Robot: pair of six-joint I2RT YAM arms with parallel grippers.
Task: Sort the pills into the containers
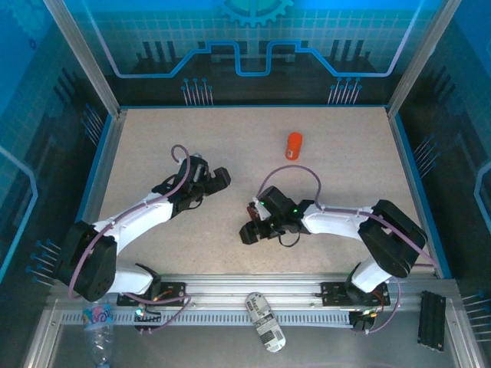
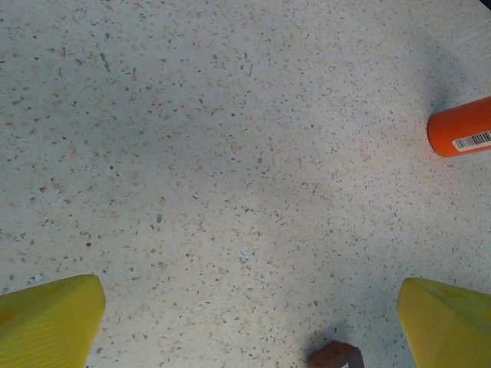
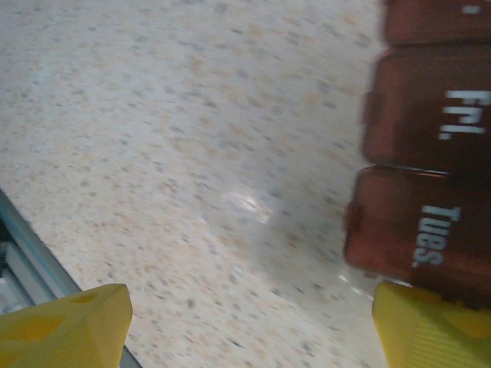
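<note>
The containers (image 3: 430, 153) are a dark red-brown tray with lids marked "Fri." and "Tues.", at the right edge of the right wrist view. My right gripper (image 3: 249, 330) is open over bare table, its right fingertip (image 3: 430, 326) just below the tray's near end. In the top view the right gripper (image 1: 253, 228) covers most of the tray (image 1: 252, 208). My left gripper (image 2: 249, 326) is open above bare table, with a tray corner (image 2: 335, 356) between its tips. A tiny whitish bit (image 2: 244, 255) lies there; I cannot tell whether it is one of the pills.
An orange bottle (image 1: 294, 145) stands at the back middle of the table, its end (image 2: 462, 126) in the left wrist view. A metal rail (image 3: 23, 261) runs along the near edge. A labelled bottle (image 1: 265, 322) and a black strip (image 1: 431, 320) rest on the front frame.
</note>
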